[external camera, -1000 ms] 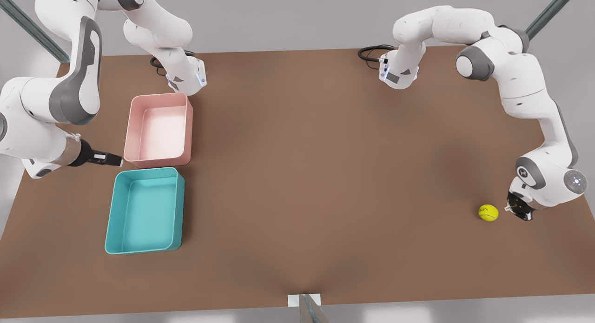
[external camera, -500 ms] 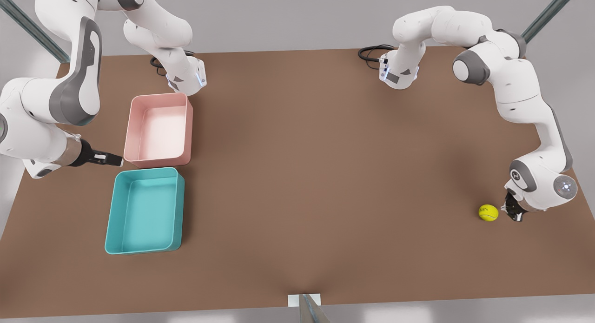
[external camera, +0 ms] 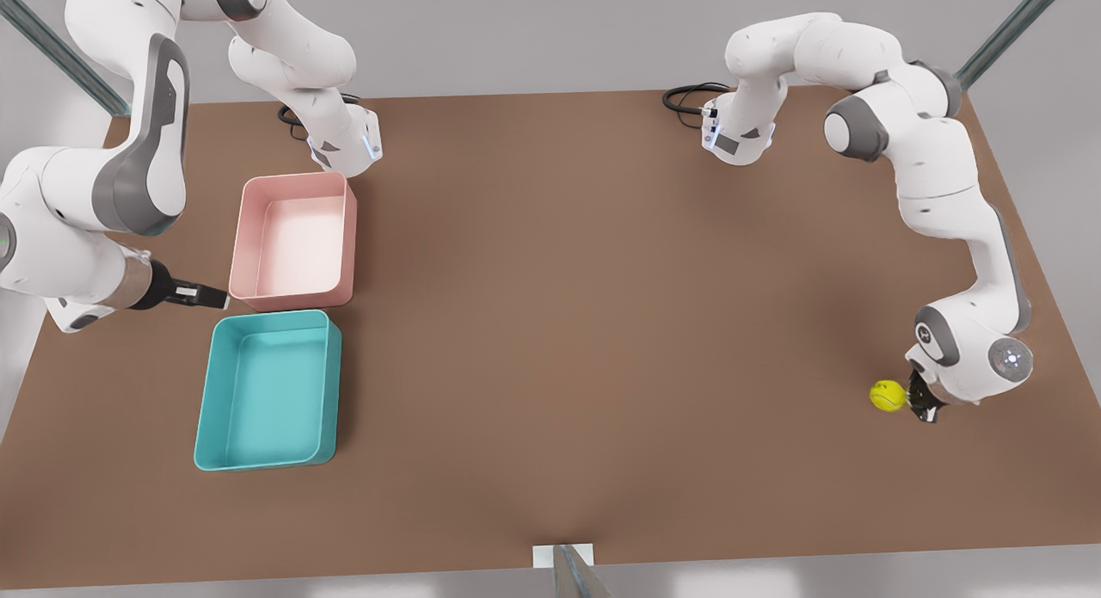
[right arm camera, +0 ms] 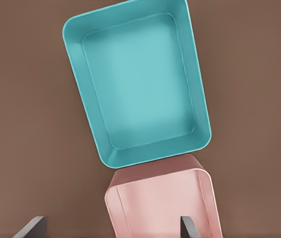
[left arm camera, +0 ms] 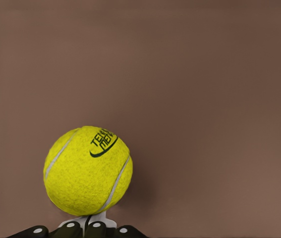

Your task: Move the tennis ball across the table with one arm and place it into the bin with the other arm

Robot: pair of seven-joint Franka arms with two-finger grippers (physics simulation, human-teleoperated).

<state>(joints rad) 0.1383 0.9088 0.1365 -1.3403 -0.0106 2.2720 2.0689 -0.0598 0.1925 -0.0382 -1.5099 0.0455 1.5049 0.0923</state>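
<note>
The tennis ball (external camera: 887, 396) lies on the brown table (external camera: 602, 280) near the front view's right edge. My left gripper (external camera: 918, 400) is low over the table, right behind the ball on its right side. In the left wrist view its shut fingertips (left arm camera: 94, 223) touch the ball (left arm camera: 87, 171) without holding it. The teal bin (external camera: 267, 391) sits empty at the front view's left. My right gripper (external camera: 211, 299) waits open beside the bins, its camera looking down on the teal bin (right arm camera: 140, 79).
An empty pink bin (external camera: 292, 245) stands just behind the teal one, their walls nearly touching; the right wrist view has it (right arm camera: 160, 203) between the fingers. Both arm bases and black cables sit along the table's far edge. Bare tabletop stretches between ball and bins.
My left arm swept toward the front view's left; its gripper closed the gap to the ball and nudged it slightly left. The right arm barely moved.
</note>
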